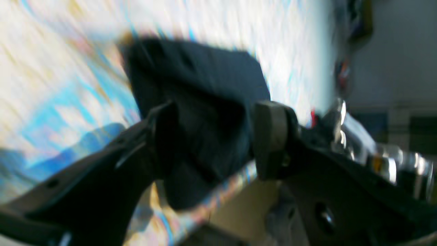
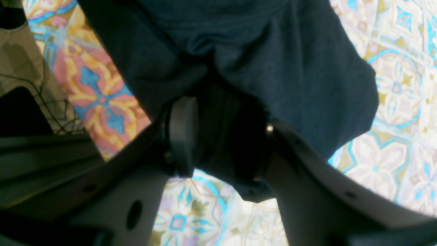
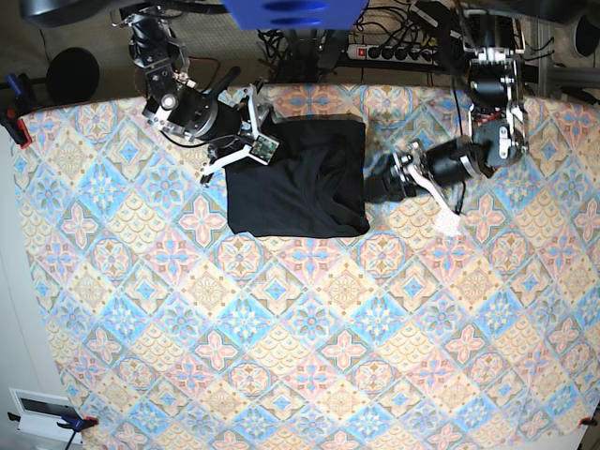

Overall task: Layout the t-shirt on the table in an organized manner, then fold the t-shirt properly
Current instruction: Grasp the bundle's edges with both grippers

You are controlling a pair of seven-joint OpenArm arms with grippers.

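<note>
**Base view: black shirt folded near the table's far edge**

Base view shows the t-shirt [image 3: 298, 178] as a compact, roughly square block of plain black cloth, lying flat near the far edge of the table [image 3: 281, 337], whose covering carries pastel diamond tiles with floral motifs. No writing or label can be read. The right gripper [image 3: 246, 141] is above the shirt's far left corner; the left gripper [image 3: 386, 180] sits just beside its right edge.

Left wrist view is heavily blurred. The left gripper [image 1: 211, 136] has its dark, rigid fingers spread, with soft black fabric [image 1: 198, 89] seen between them; contact cannot be told.

Right wrist view shows the right gripper [image 2: 225, 136] part open over a bunched fold of the thin, matte shirt [image 2: 273, 61], its rounded pads apart, above the patterned covering [image 2: 392, 85].
</note>
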